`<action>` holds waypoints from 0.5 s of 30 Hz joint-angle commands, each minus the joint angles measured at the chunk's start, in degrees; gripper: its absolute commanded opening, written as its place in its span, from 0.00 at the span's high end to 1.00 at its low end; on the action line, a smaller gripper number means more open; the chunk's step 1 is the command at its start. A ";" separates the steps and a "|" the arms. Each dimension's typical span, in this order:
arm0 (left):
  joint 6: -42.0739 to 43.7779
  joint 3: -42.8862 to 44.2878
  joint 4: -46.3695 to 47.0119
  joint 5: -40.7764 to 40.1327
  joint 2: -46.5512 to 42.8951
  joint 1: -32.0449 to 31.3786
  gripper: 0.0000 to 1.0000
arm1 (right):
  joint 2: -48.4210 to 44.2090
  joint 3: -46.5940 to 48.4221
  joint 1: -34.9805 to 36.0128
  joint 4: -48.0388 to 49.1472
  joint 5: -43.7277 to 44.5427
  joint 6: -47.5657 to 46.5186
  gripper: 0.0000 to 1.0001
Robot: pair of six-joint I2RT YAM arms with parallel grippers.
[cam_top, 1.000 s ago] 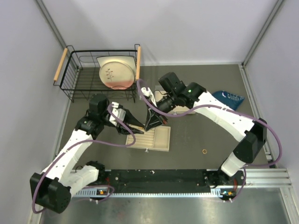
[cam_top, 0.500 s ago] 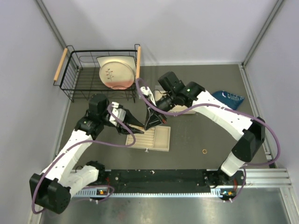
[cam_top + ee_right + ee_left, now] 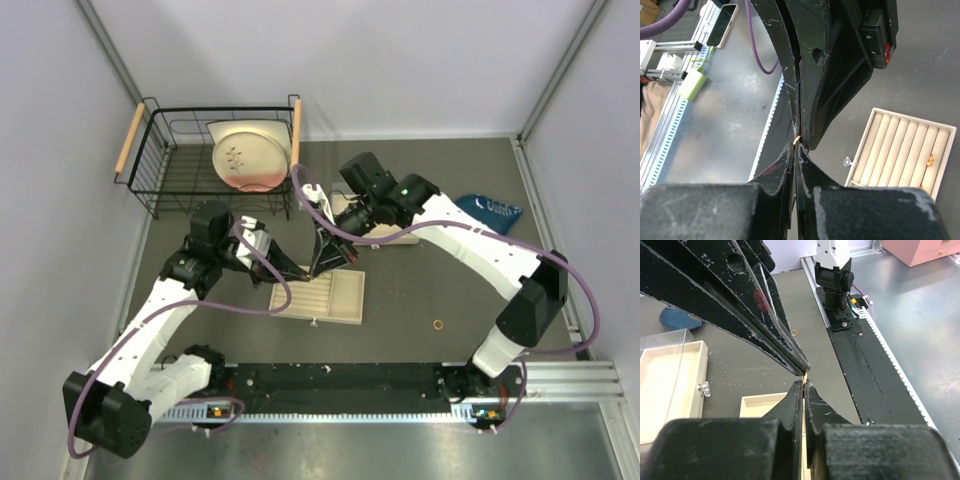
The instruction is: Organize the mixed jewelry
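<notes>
grey table [image 3: 430, 290], ridged tray [image 3: 890, 145] with one gold ring [image 3: 930, 160]; left tool [image 3: 804, 386] and right tool [image 3: 796, 149] narrow, tips together

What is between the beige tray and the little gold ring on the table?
Nothing. The top view shows only bare table between the beige tray and the little gold ring.

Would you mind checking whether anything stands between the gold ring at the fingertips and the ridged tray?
Nothing visible does. The gold ring sits where the right gripper and left gripper meet tip to tip, beside the ridged tray, whose slots lie open.
</notes>
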 commanded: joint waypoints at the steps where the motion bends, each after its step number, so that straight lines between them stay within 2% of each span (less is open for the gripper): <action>1: -1.65 1.51 1.85 -0.79 -1.41 -0.53 1.00 | -0.79 2.77 -0.12 1.29 2.04 -0.41 1.00; 4: -2.97 1.51 2.11 -2.28 -1.50 -0.44 1.00 | -2.01 2.77 -0.12 1.29 5.82 0.11 0.93; 8: -7.53 0.46 6.65 -3.86 -1.50 -0.53 1.00 | -4.04 2.07 -0.12 1.29 9.70 0.12 0.75; 15: -18.17 -1.56 17.56 -7.03 -0.79 -0.36 1.00 | -5.71 0.75 -0.12 1.55 12.60 0.90 0.68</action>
